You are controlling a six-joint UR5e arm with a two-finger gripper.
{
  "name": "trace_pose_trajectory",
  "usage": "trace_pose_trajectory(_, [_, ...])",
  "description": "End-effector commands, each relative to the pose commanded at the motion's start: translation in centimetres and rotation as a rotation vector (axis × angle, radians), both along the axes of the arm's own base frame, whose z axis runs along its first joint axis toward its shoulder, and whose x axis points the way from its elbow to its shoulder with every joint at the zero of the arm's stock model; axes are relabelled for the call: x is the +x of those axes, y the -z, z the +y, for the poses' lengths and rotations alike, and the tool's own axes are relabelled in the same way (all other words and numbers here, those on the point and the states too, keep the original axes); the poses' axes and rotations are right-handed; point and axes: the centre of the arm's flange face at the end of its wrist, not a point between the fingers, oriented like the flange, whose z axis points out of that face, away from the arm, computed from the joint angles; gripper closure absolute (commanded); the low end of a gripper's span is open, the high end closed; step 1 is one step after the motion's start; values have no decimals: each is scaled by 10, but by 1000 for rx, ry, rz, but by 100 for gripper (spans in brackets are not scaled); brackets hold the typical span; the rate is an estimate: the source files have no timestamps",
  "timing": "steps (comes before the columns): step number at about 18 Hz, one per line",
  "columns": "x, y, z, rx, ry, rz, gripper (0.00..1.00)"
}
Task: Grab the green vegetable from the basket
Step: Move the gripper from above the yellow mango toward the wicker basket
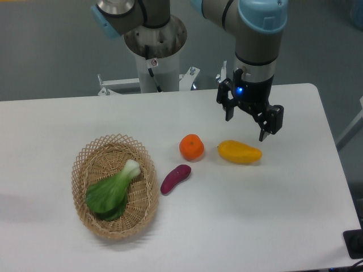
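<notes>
The green vegetable (110, 191) lies inside the oval wicker basket (85, 158) at the left front of the table, its pale stem pointing up and to the right. My gripper (247, 128) hangs far to the right of the basket, above the table near the yellow fruit. Its two black fingers are spread apart with nothing between them.
An orange (191, 147), a purple sweet potato (175, 178) and a yellow mango-like fruit (240, 152) lie on the white table (255, 215) between the basket and my gripper. The arm's base column (155, 54) stands behind the table's far edge.
</notes>
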Motion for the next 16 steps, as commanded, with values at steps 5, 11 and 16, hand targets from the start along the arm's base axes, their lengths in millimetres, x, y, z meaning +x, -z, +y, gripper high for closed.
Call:
trace_pose_trajectory(5, [7,3,8,3,-9,-12,0])
trace_pose_trajectory(11, [40,17,40,15,-122,-68,0])
trace_pose_trajectory(16, [86,47,77,27,-242,-108,0])
